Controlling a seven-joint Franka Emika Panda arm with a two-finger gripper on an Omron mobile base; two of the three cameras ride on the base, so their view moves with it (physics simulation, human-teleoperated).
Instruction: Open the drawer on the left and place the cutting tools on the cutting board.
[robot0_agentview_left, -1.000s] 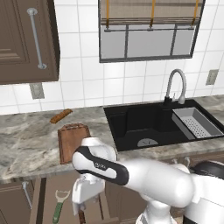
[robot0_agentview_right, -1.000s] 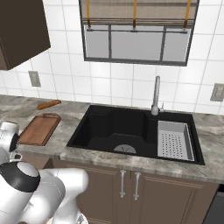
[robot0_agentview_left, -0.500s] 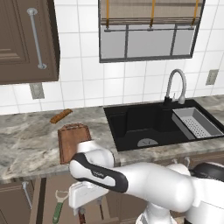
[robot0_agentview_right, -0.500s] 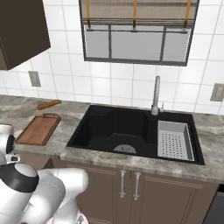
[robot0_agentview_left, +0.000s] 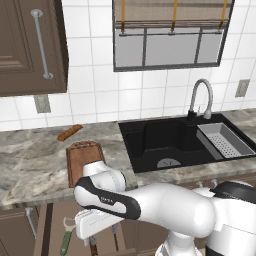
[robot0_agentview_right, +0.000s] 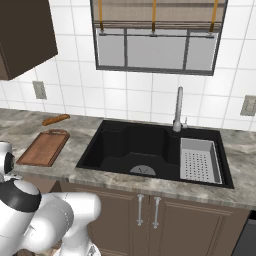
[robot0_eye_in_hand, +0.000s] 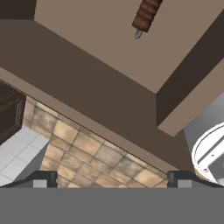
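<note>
The drawer (robot0_agentview_left: 45, 225) is pulled out below the counter edge, and the gripper (robot0_agentview_left: 102, 239) is above it. Its interior is light tan, with dark-brown walls. In the hand view the fingertips (robot0_eye_in_hand: 41, 179) are seen far apart at the bottom corners, so the gripper is wide open and nothing is held between them.

The peeler (robot0_agentview_left: 66, 237) is lying in the drawer just to the left of the hand; a green handle and a white Y-shaped head are seen. A ribbed dark-brown handle (robot0_eye_in_hand: 146, 15) with a small metal tip is seen ahead of the hand on the drawer floor.

The cutting board (robot0_agentview_left: 84, 159), reddish-brown with rounded corners and a grooved border, is placed on the counter above the hand. A bread stick (robot0_agentview_left: 69, 132) is lying beyond it, near the wall.
</note>
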